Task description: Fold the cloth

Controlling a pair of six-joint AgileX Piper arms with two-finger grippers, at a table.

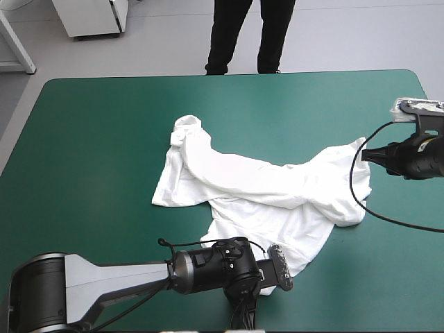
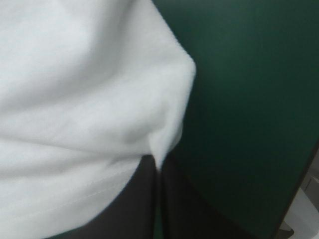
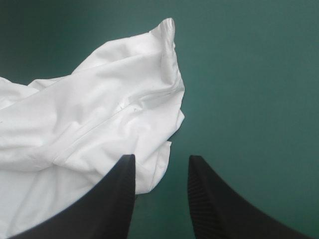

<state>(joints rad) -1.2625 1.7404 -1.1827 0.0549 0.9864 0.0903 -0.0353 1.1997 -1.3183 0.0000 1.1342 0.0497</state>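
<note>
From above, the T-shirt (image 1: 277, 187) lies crumpled right of the table's (image 1: 90, 139) middle. One bunched end points toward the far edge, a broad lobe reaches toward the right edge, and a tail runs down to the near edge. The left arm (image 1: 125, 277) lies along the near edge with its wrist over that tail. The right gripper (image 1: 369, 154) hangs at the right edge, its tips just beside the shirt's right-hand corner.

At the left wrist, the left gripper (image 2: 158, 199) has its fingers (image 2: 134, 209) closed to a point, with a fold of the shirt's edge nipped between them. The cloth puckers up from the pinch, and there is bare table on the other side.

At the right wrist, the fingers stand well apart and hold nothing. A corner of the shirt lies ahead of them, and its edge trails into the gap beside one finger.

The shirt looks light and limp. It should drape, drag and bunch rather than keep any shape, and a thin pinch could slip out. The seamed edges and corners look like the best holds. The corner ahead of the right gripper seems the natural one, so the two grips can pull the cloth flat before any fold.
</note>
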